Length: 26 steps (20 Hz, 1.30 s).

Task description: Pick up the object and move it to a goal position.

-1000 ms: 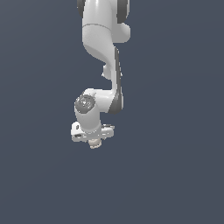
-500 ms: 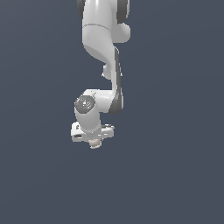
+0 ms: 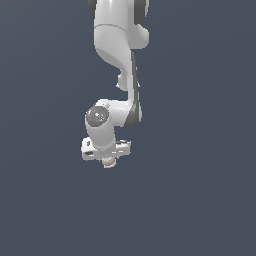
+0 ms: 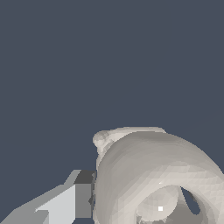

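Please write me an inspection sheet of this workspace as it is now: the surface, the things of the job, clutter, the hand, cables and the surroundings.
Surface: plain dark blue-grey ground, no marks seen.
Job's things: cream-white knobbly object with a ring-like top, right beside one finger; in the exterior view it peeks out under the hand.
Clutter: nothing seen.
Hand: the hand points down over the object; whether it grips cannot be told.
Cables: nothing seen.
Surroundings: white arm coming from above; nothing else seen.

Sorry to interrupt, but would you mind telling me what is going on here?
A simulated Panda arm is working over a plain dark surface. Its gripper points down at a small cream-white knobbly object, which takes up the lower right of the wrist view right beside one finger. Whether the fingers have closed on it cannot be told.
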Available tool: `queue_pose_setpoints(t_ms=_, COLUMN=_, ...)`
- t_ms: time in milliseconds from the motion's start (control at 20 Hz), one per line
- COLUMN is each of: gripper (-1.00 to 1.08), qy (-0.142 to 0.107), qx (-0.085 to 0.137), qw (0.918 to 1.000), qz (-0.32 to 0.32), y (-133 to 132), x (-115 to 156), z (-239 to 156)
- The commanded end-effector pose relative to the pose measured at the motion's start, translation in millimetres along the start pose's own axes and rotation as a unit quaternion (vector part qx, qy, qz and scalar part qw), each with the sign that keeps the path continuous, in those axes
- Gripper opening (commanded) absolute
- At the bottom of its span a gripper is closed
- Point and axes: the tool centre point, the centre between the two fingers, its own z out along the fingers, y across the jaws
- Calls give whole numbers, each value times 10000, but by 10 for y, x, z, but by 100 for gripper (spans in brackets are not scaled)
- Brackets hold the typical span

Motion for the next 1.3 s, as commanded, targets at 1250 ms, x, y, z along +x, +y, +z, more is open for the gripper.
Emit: queue_pose_setpoints(t_ms=1250, gripper=-100, qy=4, qx=-1, qw=10000, qz=0, y=-319, x=-876, z=-1296)
